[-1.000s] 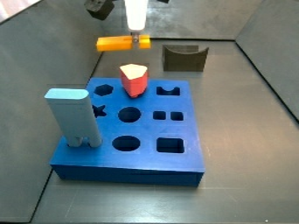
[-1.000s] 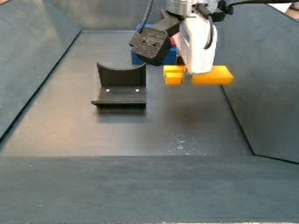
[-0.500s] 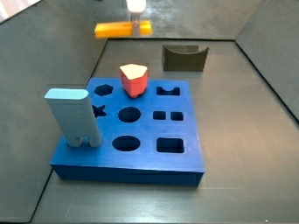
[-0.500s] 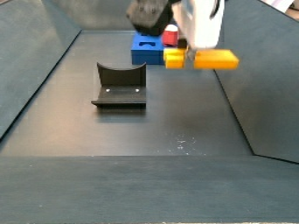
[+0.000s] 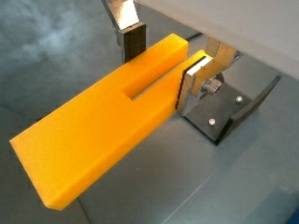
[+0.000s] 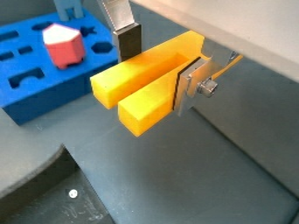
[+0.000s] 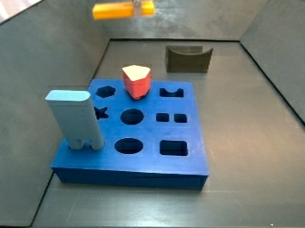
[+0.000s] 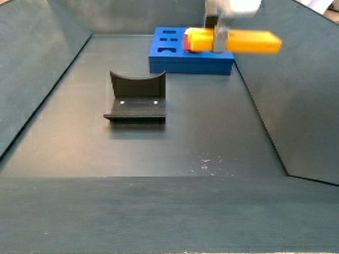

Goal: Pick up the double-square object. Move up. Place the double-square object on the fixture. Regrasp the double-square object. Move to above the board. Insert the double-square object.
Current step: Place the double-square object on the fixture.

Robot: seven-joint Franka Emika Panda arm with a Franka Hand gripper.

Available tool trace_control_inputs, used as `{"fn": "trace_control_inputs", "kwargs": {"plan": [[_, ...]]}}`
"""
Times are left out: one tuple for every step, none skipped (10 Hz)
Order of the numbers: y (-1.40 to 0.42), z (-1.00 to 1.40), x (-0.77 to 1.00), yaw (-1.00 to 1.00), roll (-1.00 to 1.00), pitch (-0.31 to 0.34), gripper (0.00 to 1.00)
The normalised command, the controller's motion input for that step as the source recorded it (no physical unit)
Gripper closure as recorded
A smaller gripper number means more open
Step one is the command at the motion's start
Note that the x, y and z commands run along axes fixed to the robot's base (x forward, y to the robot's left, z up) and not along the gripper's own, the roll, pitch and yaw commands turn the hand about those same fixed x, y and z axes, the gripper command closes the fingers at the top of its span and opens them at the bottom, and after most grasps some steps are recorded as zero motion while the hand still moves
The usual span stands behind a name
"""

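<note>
Lab test cell — grey walled enclosure [image 7: 48, 80], fixture [image 8: 134, 98], gripper [image 6: 158, 66] above.

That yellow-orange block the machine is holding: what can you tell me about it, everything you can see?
The double-square object is a long, smooth yellow-orange block that looks like plastic, slotted at one end into two square feet. It lies level, high above the floor in both side views, touching nothing but the gripper, whose two silver fingers clamp its sides near the slotted end.
</note>
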Motion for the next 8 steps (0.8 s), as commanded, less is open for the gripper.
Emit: {"fn": "trace_control_inputs", "kwargs": {"plan": [[-0.01,0.24,0.0,0.0,-0.13,0.056,1.0],[-0.19,-0.38,1.0,1.0,0.03,-0.062,1.0],[-0.19,-0.41,1.0,1.0,0.03,-0.062,1.0],[-0.16,-0.38,1.0,1.0,0.04,-0.062,1.0],[-0.13,-0.3,1.0,1.0,0.05,-0.059,1.0],[-0.12,-0.27,1.0,1.0,0.05,-0.056,1.0],[-0.1,-0.24,1.0,1.0,0.06,-0.056,1.0],[-0.09,-0.23,1.0,1.0,0.06,-0.055,1.0]]}}
